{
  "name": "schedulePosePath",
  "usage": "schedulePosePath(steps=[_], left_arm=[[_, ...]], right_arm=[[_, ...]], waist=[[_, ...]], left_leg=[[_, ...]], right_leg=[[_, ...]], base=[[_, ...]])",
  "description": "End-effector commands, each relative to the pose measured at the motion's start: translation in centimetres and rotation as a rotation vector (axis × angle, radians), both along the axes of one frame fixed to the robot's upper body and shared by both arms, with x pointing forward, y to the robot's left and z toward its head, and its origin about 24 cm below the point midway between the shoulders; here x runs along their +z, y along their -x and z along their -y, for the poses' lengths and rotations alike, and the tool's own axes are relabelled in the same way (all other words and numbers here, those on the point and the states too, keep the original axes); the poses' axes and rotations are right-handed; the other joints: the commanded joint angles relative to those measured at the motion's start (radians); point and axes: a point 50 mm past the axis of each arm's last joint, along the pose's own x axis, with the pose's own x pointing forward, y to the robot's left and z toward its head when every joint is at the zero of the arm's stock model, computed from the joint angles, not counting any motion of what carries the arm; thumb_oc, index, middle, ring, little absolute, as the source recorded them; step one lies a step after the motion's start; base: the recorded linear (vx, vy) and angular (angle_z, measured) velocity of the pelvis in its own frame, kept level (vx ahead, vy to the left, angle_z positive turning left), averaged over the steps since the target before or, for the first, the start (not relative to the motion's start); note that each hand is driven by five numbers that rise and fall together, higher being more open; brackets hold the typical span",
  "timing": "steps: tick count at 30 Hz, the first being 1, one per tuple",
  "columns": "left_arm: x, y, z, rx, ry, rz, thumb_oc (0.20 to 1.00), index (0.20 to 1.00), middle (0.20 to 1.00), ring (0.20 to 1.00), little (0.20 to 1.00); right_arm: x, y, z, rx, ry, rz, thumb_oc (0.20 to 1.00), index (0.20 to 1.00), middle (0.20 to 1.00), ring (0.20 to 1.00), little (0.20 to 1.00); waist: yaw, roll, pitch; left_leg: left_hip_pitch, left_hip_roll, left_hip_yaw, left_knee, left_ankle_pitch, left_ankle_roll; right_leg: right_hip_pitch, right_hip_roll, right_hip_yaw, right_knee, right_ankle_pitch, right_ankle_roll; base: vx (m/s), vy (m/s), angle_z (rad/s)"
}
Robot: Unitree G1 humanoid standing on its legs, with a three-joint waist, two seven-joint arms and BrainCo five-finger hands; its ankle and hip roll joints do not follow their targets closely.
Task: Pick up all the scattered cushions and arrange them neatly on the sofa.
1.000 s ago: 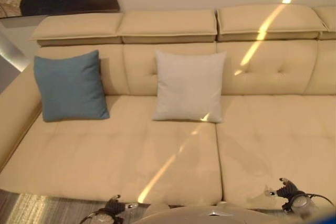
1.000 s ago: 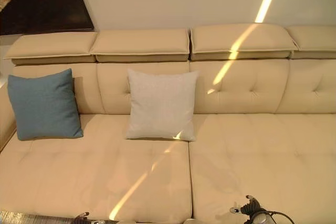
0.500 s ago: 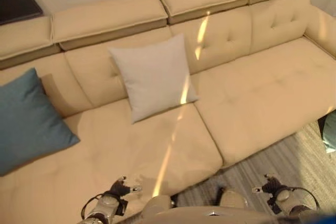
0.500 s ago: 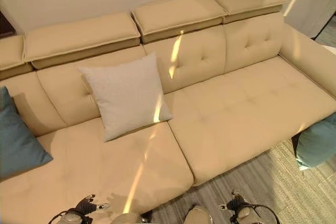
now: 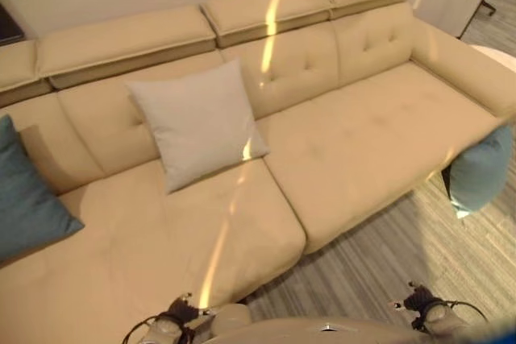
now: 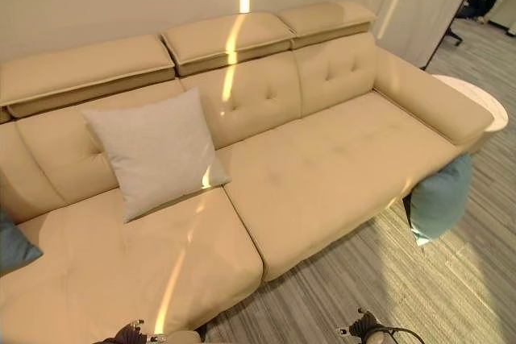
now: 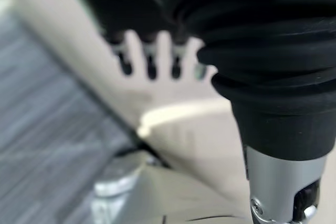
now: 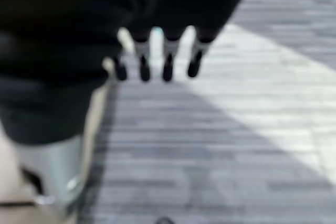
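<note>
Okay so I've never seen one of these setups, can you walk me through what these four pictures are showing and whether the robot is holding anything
This is a two-legged humanoid robot with two arms, tidying cushions. The two wide pictures come from a stereo camera on its head, looking down at a beige sofa. A grey cushion leans upright against the sofa's backrest, and a blue cushion sits at the sofa's left end. A teal cushion is off the seat, down on the floor against the sofa's right end below the armrest, so that one seems left to collect. The two close-up pictures come from cameras on the wrists, looking along each hand. The left hand hangs by the sofa's front edge; the right hand hangs above the striped grey carpet. Both have straight fingers and hold nothing.
</note>
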Motion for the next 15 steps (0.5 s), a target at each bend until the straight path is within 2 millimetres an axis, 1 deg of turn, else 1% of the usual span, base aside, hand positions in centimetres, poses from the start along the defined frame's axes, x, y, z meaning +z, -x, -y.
schedulePosePath(steps=[1, 2, 3, 4, 5, 6, 7, 8, 9, 10, 11, 12, 13, 14, 15], left_arm=[[0.7, -2.7, 0.2, -0.044, -0.001, 0.065, 1.0, 1.0, 1.0, 1.0, 1.0], [0.6, -2.6, 0.3, -0.062, -0.003, 0.057, 1.0, 1.0, 1.0, 1.0, 1.0], [0.6, -2.6, 0.3, -0.062, -0.003, 0.057, 1.0, 1.0, 1.0, 1.0, 1.0], [0.6, -2.6, 0.3, -0.066, -0.005, 0.056, 1.0, 1.0, 1.0, 1.0, 1.0], [0.6, -2.4, 0.1, -0.064, -0.013, 0.051, 1.0, 1.0, 1.0, 1.0, 1.0], [0.7, -2.5, -0.1, -0.054, -0.018, 0.059, 1.0, 1.0, 1.0, 1.0, 1.0], [0.7, -2.5, -0.1, -0.054, -0.018, 0.059, 1.0, 1.0, 1.0, 1.0, 1.0], [0.9, -3.0, -0.4, -0.038, -0.022, 0.077, 1.0, 1.0, 1.0, 1.0, 1.0], [0.9, -3.0, -0.4, -0.038, -0.022, 0.077, 1.0, 1.0, 1.0, 1.0, 1.0], [1.0, -3.0, -0.6, -0.028, -0.026, 0.079, 1.0, 1.0, 1.0, 1.0, 1.0], [1.0, -2.9, -0.7, -0.016, -0.028, 0.076, 1.0, 1.0, 1.0, 1.0, 1.0], [1.0, -2.5, -1.2, 0.004, -0.037, 0.068, 1.0, 1.0, 1.0, 1.0, 1.0], [1.0, -2.3, -1.4, 0.011, -0.042, 0.064, 1.0, 1.0, 1.0, 1.0, 1.0], [1.0, -2.3, -1.4, 0.011, -0.042, 0.064, 1.0, 1.0, 1.0, 1.0, 1.0], [1.0, -2.2, -1.7, 0.024, -0.047, 0.059, 1.0, 1.0, 1.0, 1.0, 1.0]], right_arm=[[0.6, -1.1, 0.9, -0.05, 0.023, 0.048, 1.0, 1.0, 1.0, 1.0, 1.0], [0.5, -1.0, 0.8, -0.054, 0.021, 0.042, 1.0, 1.0, 1.0, 1.0, 1.0], [0.5, -1.0, 0.8, -0.055, 0.021, 0.042, 1.0, 1.0, 1.0, 1.0, 1.0], [0.5, -1.0, 0.6, -0.059, 0.014, 0.044, 1.0, 1.0, 1.0, 1.0, 1.0], [0.4, -1.1, 0.3, -0.044, 0.008, 0.038, 1.0, 1.0, 1.0, 1.0, 1.0], [0.4, -1.4, 0.1, -0.041, 0.006, 0.045, 1.0, 1.0, 1.0, 1.0, 1.0], [0.4, -1.4, 0.1, -0.041, 0.006, 0.045, 1.0, 1.0, 1.0, 1.0, 1.0], [0.5, -1.9, -0.2, -0.03, 0.002, 0.054, 1.0, 1.0, 1.0, 1.0, 1.0], [0.5, -1.9, -0.2, -0.03, 0.003, 0.055, 1.0, 1.0, 1.0, 1.0, 1.0], [0.5, -2.2, -0.3, -0.028, 0.001, 0.065, 1.0, 1.0, 1.0, 1.0, 1.0], [0.5, -2.3, -0.3, -0.022, -0.001, 0.066, 1.0, 1.0, 1.0, 1.0, 1.0], [0.4, -2.0, -0.4, -0.018, -0.003, 0.052, 1.0, 1.0, 1.0, 1.0, 1.0], [0.4, -1.9, -0.3, -0.02, 0.001, 0.048, 1.0, 1.0, 1.0, 1.0, 1.0], [0.4, -1.9, -0.3, -0.02, 0.001, 0.048, 1.0, 1.0, 1.0, 1.0, 1.0], [0.3, -1.6, -0.1, -0.032, 0.004, 0.037, 1.0, 1.0, 1.0, 1.0, 1.0]], waist=[[-0.009, -0.011, 0.036], [-0.019, -0.013, 0.035], [-0.018, -0.013, 0.035], [-0.022, -0.014, 0.035], [-0.022, -0.015, 0.042], [-0.022, -0.015, 0.045], [-0.019, -0.015, 0.045], [-0.002, -0.008, 0.06], [0.0, -0.008, 0.061], [0.02, -0.001, 0.064], [0.031, 0.007, 0.066], [0.045, 0.009, 0.059], [0.049, 0.009, 0.052], [0.05, 0.009, 0.053], [0.062, 0.008, 0.04]], left_leg=[[0.02, -0.102, -0.063, 0.028, -0.197, 0.053], [0.022, -0.113, -0.067, 0.02, -0.2, 0.056], [0.023, -0.113, -0.066, 0.019, -0.2, 0.056], [0.028, -0.117, -0.057, 0.012, -0.201, 0.06], [0.034, -0.121, -0.039, 0.008, -0.209, 0.067], [0.024, -0.123, -0.015, 0.006, -0.203, 0.067], [0.024, -0.122, -0.012, 0.006, -0.204, 0.067], [0.008, -0.11, 0.048, 0.016, -0.199, 0.068], [0.008, -0.11, 0.049, 0.017, -0.201, 0.068], [-0.001, -0.098, 0.093, 0.02, -0.199, 0.068], [0.002, -0.089, 0.123, 0.016, -0.196, 0.071], [0.011, -0.081, 0.166, 0.006, -0.189, 0.083], [0.014, -0.079, 0.181, 0.004, -0.186, 0.091], [0.015, -0.079, 0.182, 0.003, -0.186, 0.091], [0.019, -0.07, 0.215, -0.003, -0.179, 0.098]], right_leg=[[-0.019, -0.001, 0.085, -0.122, 0.167, 0.108], [-0.032, -0.003, 0.099, -0.127, 0.183, 0.115], [-0.033, -0.003, 0.101, -0.127, 0.183, 0.116], [-0.051, -0.007, 0.116, -0.133, 0.205, 0.123], [-0.086, -0.013, 0.131, -0.146, 0.24, 0.135], [-0.114, -0.026, 0.12, -0.154, 0.26, 0.146], [-0.115, -0.025, 0.124, -0.153, 0.26, 0.146], [-0.149, -0.054, 0.042, -0.135, 0.269, 0.149], [-0.15, -0.053, 0.044, -0.132, 0.268, 0.149], [-0.142, -0.081, -0.053, -0.116, 0.251, 0.143], [-0.129, -0.094, -0.119, -0.092, 0.231, 0.131], [-0.107, -0.109, -0.171, -0.031, 0.201, 0.12], [-0.087, -0.107, -0.179, -0.017, 0.187, 0.118], [-0.087, -0.107, -0.178, -0.016, 0.187, 0.118], [-0.053, -0.108, -0.189, 0.023, 0.159, 0.114]], base=[[-0.03, 0.197, -0.59], [-0.02, 0.11, -0.66], [-0.04, 0.104, -0.5], [-0.12, 0.135, -0.7], [-0.21, 0.194, -0.69], [-0.17, 0.144, -1.01], [-0.24, 0.147, -1.63], [-0.16, 0.087, -1.92], [-0.25, 0.138, -2.28], [-0.14, 0.104, -1.6], [-0.2, 0.161, -1.51], [-0.14, 0.107, -0.86], [-0.1, 0.055, -0.96], [-0.09, -0.02, -1.22], [-0.09, -0.051, -1.15]])
